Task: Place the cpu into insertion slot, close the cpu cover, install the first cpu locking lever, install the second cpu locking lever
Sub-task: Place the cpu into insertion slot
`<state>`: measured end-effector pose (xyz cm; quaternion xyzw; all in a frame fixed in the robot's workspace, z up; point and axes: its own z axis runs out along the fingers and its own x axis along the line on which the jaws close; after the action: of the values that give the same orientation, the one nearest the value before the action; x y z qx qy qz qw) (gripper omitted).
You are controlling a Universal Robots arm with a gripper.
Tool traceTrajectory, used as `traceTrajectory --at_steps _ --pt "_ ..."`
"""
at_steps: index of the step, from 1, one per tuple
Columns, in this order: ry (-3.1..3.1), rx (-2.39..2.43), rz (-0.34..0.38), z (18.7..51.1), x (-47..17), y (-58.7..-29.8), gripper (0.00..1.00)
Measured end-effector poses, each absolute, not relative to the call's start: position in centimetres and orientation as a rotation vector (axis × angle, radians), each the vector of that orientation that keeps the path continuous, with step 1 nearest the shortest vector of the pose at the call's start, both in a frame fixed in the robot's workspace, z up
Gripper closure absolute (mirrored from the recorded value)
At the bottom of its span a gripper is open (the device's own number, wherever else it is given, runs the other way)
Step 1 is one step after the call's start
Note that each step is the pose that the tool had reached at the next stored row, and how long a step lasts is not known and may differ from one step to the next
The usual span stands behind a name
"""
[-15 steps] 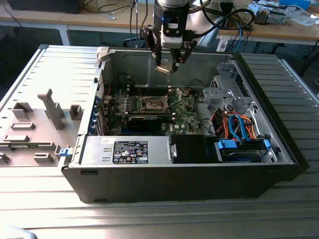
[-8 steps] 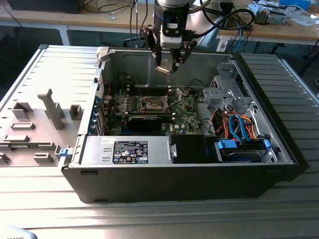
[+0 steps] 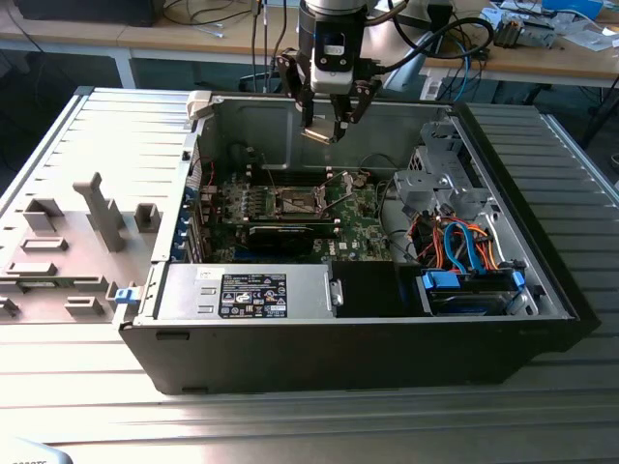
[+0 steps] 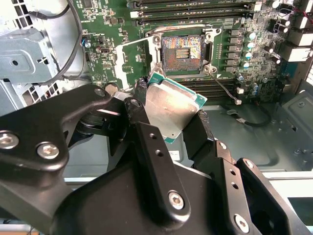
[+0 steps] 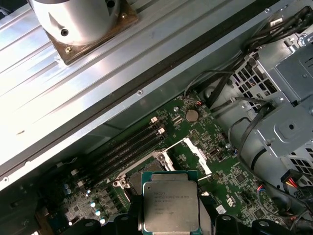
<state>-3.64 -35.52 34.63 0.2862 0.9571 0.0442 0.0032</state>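
Black two-finger gripper (image 3: 331, 129) clamps the cpu (image 4: 171, 110), a small thin square chip with a flat silver-grey metal top, by two opposite edges, fingers closed only to chip width.

The cpu hangs tilted in the air inside the open dark computer case (image 3: 387, 353), above the green circuit board (image 3: 353, 227) and apart from the insertion slot (image 4: 182, 50), a bare square dark recess edged in silver. The thin silver frame-shaped cpu cover (image 5: 198, 155) stands raised. Dark print lines cross the chip top in the first wrist view; a black label (image 3: 253, 295) with white print sits on the grey box.
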Motion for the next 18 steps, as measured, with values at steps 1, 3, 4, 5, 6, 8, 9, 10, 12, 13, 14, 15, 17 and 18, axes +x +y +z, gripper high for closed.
traceTrajectory --at_steps 1,3,4,5,6,8,9,10,12,13,14,15,17,18 --pt "3.001 0.898 0.139 34.63 -3.64 -35.52 0.46" --pt "3.000 0.899 0.138 34.62 -3.64 -35.52 0.46" --pt "3.000 0.900 0.138 34.63 -3.64 -35.52 0.46" --pt "3.000 0.900 0.138 34.62 -3.64 -35.52 0.46" --pt "3.000 0.901 0.139 34.62 -3.64 -35.52 0.46" --pt "2.999 0.904 0.138 34.63 -3.64 -35.52 0.46" --pt "2.999 0.904 0.138 34.62 -3.64 -35.52 0.46" --pt "2.999 0.904 0.138 34.62 -3.64 -35.52 0.46" --pt "2.998 0.906 0.138 34.62 -3.64 -35.52 0.46" --pt "2.998 0.906 0.138 34.62 -3.64 -35.52 0.46" --pt "2.998 0.907 0.139 34.62 -3.64 -35.52 0.46" --pt "2.998 0.907 0.138 34.62 -3.64 -35.52 0.46" --pt "2.997 0.909 0.138 34.62 -3.64 -35.52 0.46" --pt "2.997 0.910 0.138 34.62 -3.64 -35.52 0.46"
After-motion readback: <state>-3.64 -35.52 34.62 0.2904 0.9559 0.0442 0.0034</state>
